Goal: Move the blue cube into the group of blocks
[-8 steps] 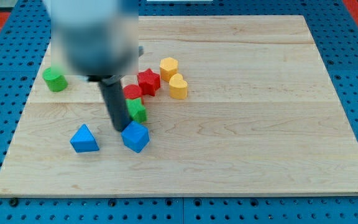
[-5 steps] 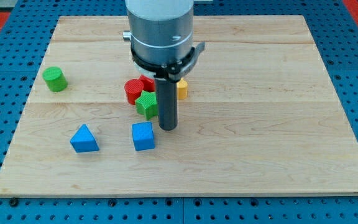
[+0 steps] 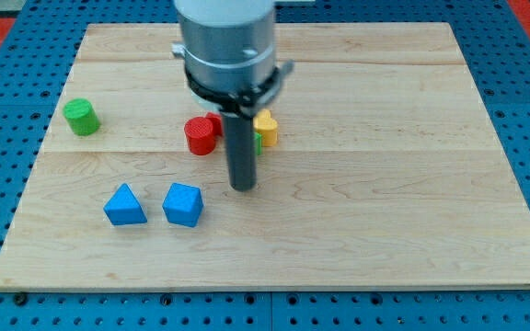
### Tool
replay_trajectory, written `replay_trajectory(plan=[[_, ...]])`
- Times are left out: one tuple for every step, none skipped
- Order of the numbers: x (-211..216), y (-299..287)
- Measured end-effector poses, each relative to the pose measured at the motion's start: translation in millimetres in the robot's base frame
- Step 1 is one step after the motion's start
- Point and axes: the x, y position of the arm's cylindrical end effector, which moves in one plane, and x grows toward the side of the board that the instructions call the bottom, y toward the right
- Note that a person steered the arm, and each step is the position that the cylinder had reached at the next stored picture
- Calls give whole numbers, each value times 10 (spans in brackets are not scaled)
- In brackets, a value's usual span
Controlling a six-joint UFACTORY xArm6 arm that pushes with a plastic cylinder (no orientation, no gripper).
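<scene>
Near the middle of the wooden counter (image 3: 385, 184), my tip (image 3: 242, 188) is touching down on bare wood. There is no pincer on this arm, only a straight dark rod, so it is not holding anything.

The blue cube (image 3: 182, 204) is sitting down and to the view's left of my tip, with a gap of bare wood between them. It is sitting just beside the blue triangle block (image 3: 124, 205), which is on its left side in the view.

The group of blocks is sitting above my tip, toward the view's top. In it the red cylinder (image 3: 201, 135) and the yellow block (image 3: 266, 127) are showing. A bit of a red block and a bit of a green block are peeking out beside the rod, but the rod is hiding most of them, so their shapes are hard to tell. A green cylinder (image 3: 81, 117) is sitting alone, far off at the view's left.

The cube needs to go up and a little to the right to join the group. I think my tip should get below and to the left of the cube first.
</scene>
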Motion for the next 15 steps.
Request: replay_trajectory(plan=[[410,700],[611,-185],[686,-1131],[887,-1673],[601,-2086],[319,-2030],[454,-1319],[463,-709],[411,-447],[307,-273],[195,-83],[390,-10],[237,-605],[43,-894],[-122,-294]])
